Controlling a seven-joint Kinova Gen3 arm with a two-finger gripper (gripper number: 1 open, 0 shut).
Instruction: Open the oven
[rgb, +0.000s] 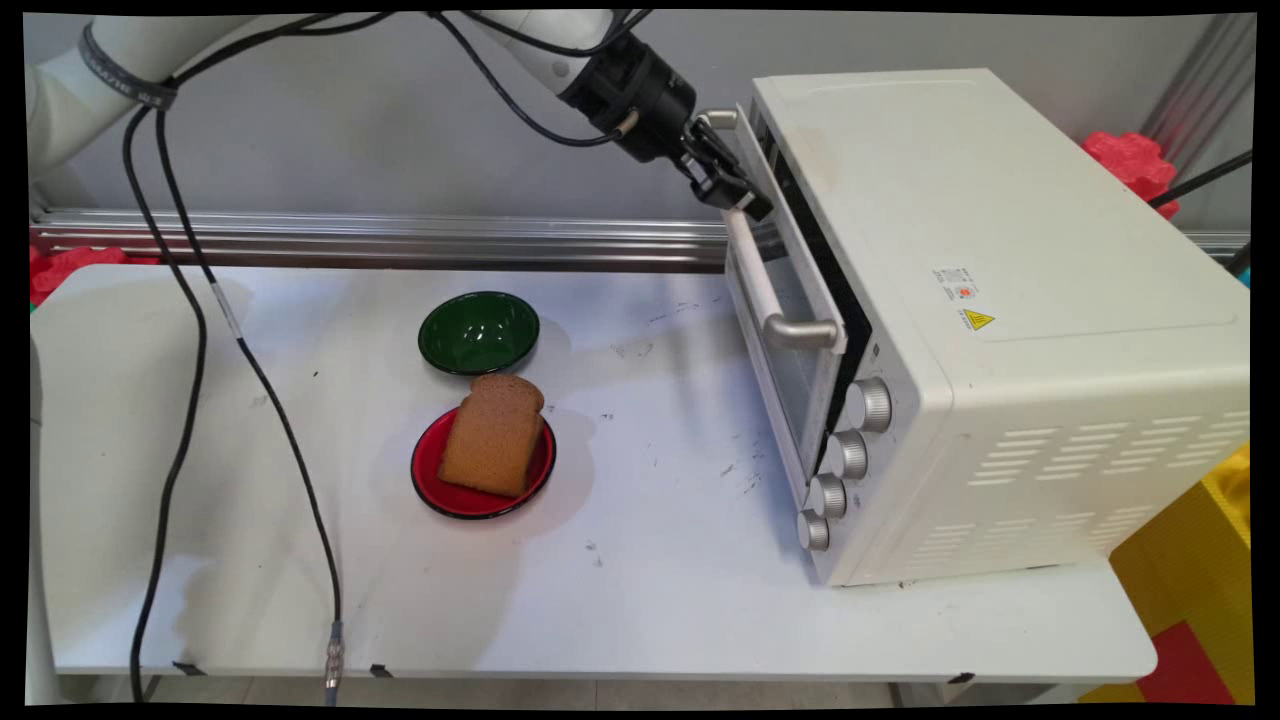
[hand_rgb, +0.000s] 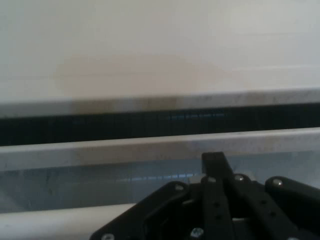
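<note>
My black gripper (rgb: 738, 200) is up against the top edge of the white toaster oven's door (rgb: 785, 330), at the far end of its silver handle (rgb: 765, 290). The fingers (hand_rgb: 213, 161) are pressed together and shut, reaching past the handle bar (hand_rgb: 50, 220) toward the door's rim; nothing shows between them. The door stands slightly ajar, with a dark gap (hand_rgb: 150, 127) between it and the oven body (rgb: 1000, 300). A slice of brown bread (rgb: 493, 435) lies on a red plate (rgb: 430, 480) at the table's middle, with an empty green bowl (rgb: 478, 332) just behind it.
The oven fills the table's right half, with several silver knobs (rgb: 845, 455) down its front. Black cables (rgb: 190, 330) hang from the arm over the table's left side. A metal rail (rgb: 380, 240) runs along the wall. Yellow and red blocks (rgb: 1190, 600) stand off the right edge.
</note>
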